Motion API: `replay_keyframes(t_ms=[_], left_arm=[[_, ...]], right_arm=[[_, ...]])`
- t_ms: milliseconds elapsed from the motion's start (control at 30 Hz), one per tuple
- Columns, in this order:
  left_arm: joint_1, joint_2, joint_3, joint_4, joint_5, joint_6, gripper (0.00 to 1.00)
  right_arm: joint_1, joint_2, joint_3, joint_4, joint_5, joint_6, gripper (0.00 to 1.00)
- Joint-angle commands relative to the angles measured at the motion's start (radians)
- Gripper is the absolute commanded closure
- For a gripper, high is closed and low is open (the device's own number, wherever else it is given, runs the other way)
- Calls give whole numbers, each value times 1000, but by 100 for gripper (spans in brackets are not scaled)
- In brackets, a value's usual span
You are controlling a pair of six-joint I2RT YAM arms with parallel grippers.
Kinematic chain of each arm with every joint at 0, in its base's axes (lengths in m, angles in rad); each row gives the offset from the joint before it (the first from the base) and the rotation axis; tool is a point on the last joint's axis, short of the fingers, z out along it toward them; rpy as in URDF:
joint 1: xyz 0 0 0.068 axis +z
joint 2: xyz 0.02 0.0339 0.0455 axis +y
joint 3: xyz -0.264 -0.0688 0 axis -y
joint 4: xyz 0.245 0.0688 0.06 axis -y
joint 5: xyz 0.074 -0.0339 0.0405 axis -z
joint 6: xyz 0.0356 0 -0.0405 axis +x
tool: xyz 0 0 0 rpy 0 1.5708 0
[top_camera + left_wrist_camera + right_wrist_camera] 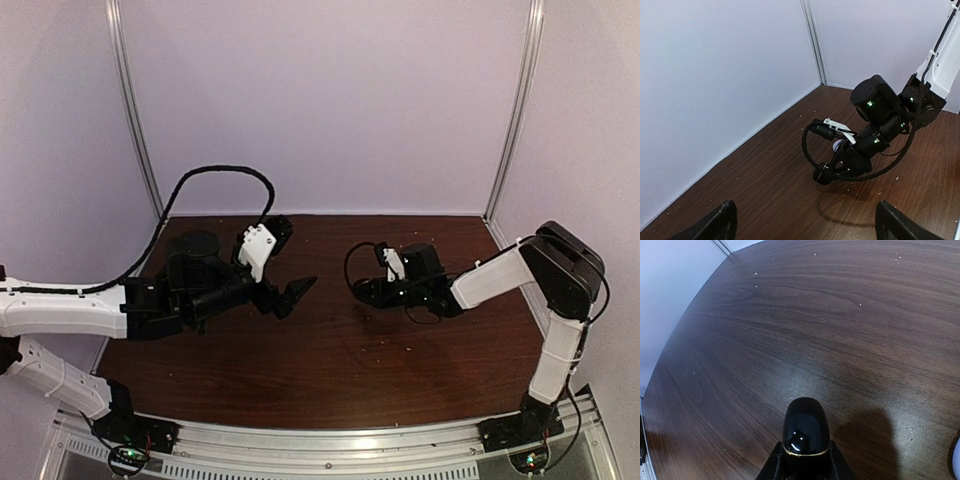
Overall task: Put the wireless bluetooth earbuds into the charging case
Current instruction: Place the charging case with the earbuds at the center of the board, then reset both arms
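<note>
The right gripper [805, 467] is clamped on a glossy black charging case [805, 430]. It is rounded with a thin gold seam, and juts ahead of the fingertips. Beyond lies the matte, grained dark-wood table [840, 315]. The left gripper [809, 220] hangs wide open and empty. A pale blob [838, 146] beside the right gripper may be an earbud. The likely next move is opening the case.

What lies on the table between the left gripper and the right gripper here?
Nothing. The top view shows only bare table between the left gripper and the right gripper, which is shut on a black case in its wrist view.
</note>
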Motion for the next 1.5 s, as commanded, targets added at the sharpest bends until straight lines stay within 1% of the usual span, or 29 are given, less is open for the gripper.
replay_keyframes(t_ms=[0,167,233,333,533,733,867,933,1000,1133,1167,1200,1333,1467], left_arm=[[2,-31,-21,67,-30,-1,2],[7,-38,-29,66,-32,-10,2],[9,-43,-31,64,-41,-10,2],[14,-48,-26,54,-55,-3,2],[46,-48,2,17,-47,-21,2],[60,-42,10,2,-41,-68,2],[98,-34,29,-28,-2,-120,2],[124,-28,38,-45,27,-154,2],[151,-18,48,-64,58,-189,2],[213,0,65,-98,127,-257,2],[233,4,67,-103,150,-270,2],[254,8,70,-106,174,-285,2],[358,20,64,-103,288,-361,2],[440,37,50,-116,349,-401,2]], right_arm=[[-13,44,46,28,-21,28,89],[-16,87,75,16,-24,32,84],[-18,91,77,10,-17,36,79],[-17,87,73,-1,-8,42,74],[-25,67,58,-28,34,32,63],[-37,21,53,-69,72,5,57],[-49,-31,40,-94,89,-19,51],[-53,-66,30,-104,92,-32,48],[-55,-110,15,-110,97,-50,39],[-59,-238,-18,-131,128,-87,16],[-60,-273,-26,-140,136,-96,5],[-63,-308,-36,-149,146,-102,1],[-72,-452,-66,-190,178,-124,0],[-73,-581,-91,-256,290,-119,0]])
